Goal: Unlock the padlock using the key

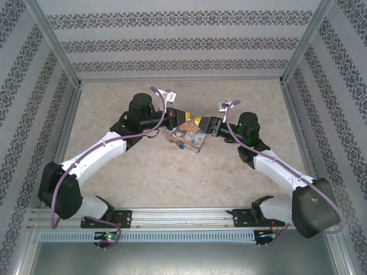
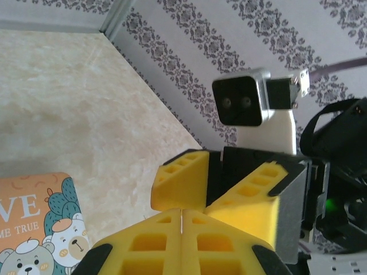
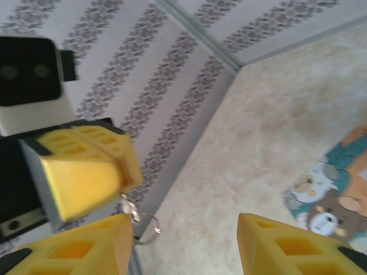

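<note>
My left gripper (image 1: 189, 121) is shut on the key (image 3: 127, 205), a small silvery piece that pokes out below its yellow pads (image 3: 86, 169), with a thin wire ring (image 3: 147, 230) hanging from it. In the left wrist view only a silvery sliver (image 2: 182, 220) shows between the pressed pads. My right gripper (image 3: 183, 232) stands open right against the left one, its left finger next to the key. Both hover over the "LOVE" tin (image 1: 186, 137). A tiny blue bit (image 1: 179, 145) at the tin's near edge looks like the padlock.
The tin with bear pictures (image 2: 40, 229) lies mid-table on the beige surface (image 1: 229, 172). Patterned walls (image 1: 172, 40) close in the back and sides, with metal posts at the corners. The right arm's wrist camera (image 2: 243, 100) faces the left one at close range.
</note>
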Robot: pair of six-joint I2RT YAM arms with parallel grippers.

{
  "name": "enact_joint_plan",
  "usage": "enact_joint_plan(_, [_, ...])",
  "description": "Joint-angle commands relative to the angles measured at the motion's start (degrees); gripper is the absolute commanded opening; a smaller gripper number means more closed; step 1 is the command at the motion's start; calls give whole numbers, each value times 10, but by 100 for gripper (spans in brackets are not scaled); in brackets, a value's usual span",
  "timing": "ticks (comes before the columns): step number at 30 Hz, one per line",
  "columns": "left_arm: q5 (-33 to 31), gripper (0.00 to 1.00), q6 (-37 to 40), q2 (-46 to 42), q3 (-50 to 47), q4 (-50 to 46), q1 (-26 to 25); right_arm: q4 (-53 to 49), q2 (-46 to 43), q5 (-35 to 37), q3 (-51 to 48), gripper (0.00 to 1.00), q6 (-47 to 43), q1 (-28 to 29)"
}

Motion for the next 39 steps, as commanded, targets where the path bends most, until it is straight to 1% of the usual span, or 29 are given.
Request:
enact_joint_plan(1, [28,0,33,-8,8,-25,8,107,22,-55,-3,51,34,11])
enact_joint_plan(5, [34,0,25,-4,7,-11,8,121,42,-60,8,50,39,24])
enact_joint_plan(9, [32,0,17,-3,2,-1,7,129,53,-61,9,47,41,30])
enact_joint_plan(13, [19,0,13,-5,1,1,9,134,50,-61,-1,46,43,31])
enact_joint_plan(17, [15,0,10,-5,-1,4,13,134,44,-60,-11,43,39,33])
enact_joint_plan(23, [15,0,5,-4,-4,8,16,134,57,-67,0,37,37,42])
enact_joint_plan(28, [18,0,3,-2,-4,12,17,134,64,-68,9,28,36,44])
enact_joint_plan(32, [22,0,4,-2,-5,13,18,134,64,-65,10,23,35,44])
enact_joint_plan(39, [33,0,9,1,-4,12,20,135,61,-57,15,24,35,43])
